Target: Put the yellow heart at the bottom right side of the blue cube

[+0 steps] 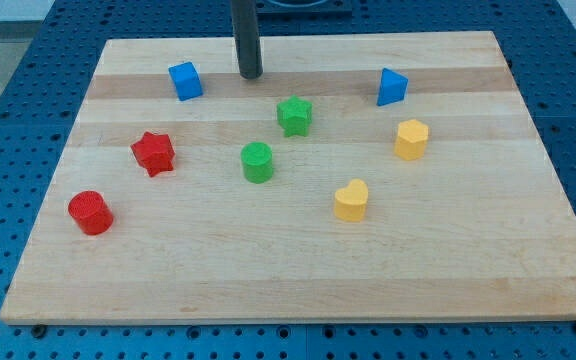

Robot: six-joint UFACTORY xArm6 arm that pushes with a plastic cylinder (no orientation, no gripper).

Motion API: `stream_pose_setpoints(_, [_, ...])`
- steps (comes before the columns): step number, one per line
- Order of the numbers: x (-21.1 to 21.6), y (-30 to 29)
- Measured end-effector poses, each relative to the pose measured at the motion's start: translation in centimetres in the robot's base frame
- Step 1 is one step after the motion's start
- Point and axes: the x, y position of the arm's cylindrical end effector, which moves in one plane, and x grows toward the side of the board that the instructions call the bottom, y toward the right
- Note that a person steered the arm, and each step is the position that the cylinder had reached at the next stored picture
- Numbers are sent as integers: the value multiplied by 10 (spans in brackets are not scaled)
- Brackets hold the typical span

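Note:
The yellow heart [350, 200] lies right of the board's middle, toward the view's bottom. The blue cube [185, 80] sits near the top left of the wooden board [288, 290]. My tip [251, 75] rests on the board near the top edge, just right of the blue cube and far up and left of the yellow heart. It touches no block.
A green star [294, 116] and a green cylinder [257, 161] lie between the cube and the heart. A red star [153, 153] and a red cylinder [90, 212] sit at the left. A blue triangular block [391, 87] and a yellow hexagonal block [411, 139] sit at the right.

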Motion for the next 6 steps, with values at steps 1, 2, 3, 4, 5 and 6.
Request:
stream_pose_setpoints(1, [-2, 0])
stream_pose_setpoints(2, [-21, 0])
stream_pose_setpoints(3, [-21, 9])
stream_pose_setpoints(4, [-37, 60])
stream_pose_setpoints(5, [-79, 112])
stream_pose_setpoints(6, [-78, 173])
